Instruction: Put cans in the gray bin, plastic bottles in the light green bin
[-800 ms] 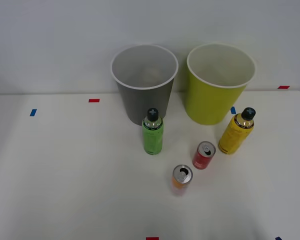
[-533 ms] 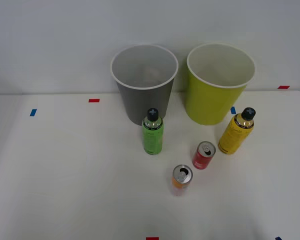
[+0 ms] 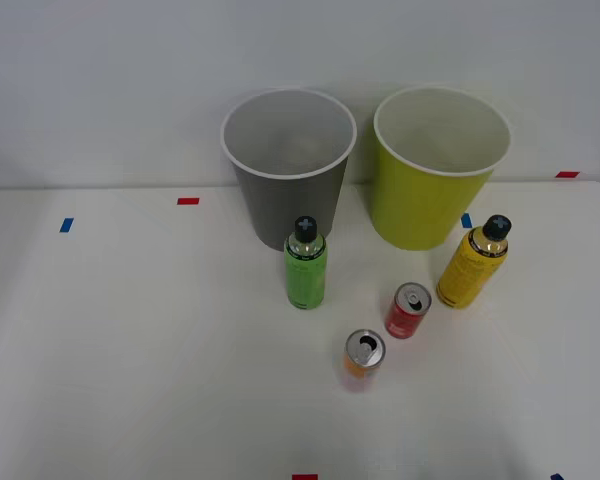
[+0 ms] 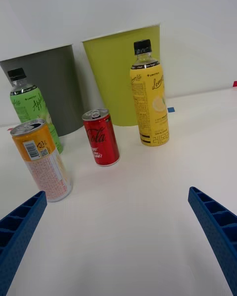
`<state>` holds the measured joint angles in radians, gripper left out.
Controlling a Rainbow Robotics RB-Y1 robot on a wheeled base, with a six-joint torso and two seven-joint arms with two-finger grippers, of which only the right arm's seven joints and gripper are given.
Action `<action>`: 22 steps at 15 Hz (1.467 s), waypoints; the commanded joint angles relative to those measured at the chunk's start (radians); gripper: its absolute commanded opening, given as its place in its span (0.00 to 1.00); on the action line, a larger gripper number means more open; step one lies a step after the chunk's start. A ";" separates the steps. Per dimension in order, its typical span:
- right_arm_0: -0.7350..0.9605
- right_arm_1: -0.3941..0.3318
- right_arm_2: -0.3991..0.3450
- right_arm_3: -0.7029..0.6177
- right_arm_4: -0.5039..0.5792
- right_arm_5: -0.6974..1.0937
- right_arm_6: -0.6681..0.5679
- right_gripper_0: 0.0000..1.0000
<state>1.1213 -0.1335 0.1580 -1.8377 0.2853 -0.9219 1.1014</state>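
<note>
Standing upright on the table (image 3: 130, 350), the green bottle (image 3: 306, 265), yellow bottle (image 3: 473, 264), red can (image 3: 408, 311) and orange can (image 3: 363, 359) cluster at 6 o'clock from the gray bin (image 3: 288, 165) and light green bin (image 3: 438, 165). The right gripper (image 4: 118, 237) is spread wide, holding nothing, with the red can toward its 12 o'clock.

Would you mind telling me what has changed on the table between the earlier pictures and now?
Nothing visibly changed. The green bottle, yellow bottle, red can and orange can stand where they were, in front of the gray bin and light green bin. The right gripper is open and holds nothing.
</note>
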 commanded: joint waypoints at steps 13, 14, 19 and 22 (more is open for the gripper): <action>0.000 0.000 0.000 0.000 0.000 0.000 0.000 1.00; 0.000 0.000 0.000 0.000 0.000 0.000 0.000 1.00; 0.000 0.000 0.000 0.000 0.000 0.000 0.000 1.00; 0.000 0.000 0.000 0.000 0.000 0.000 0.000 1.00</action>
<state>1.1213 -0.1335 0.1580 -1.8377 0.2853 -0.9219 1.1014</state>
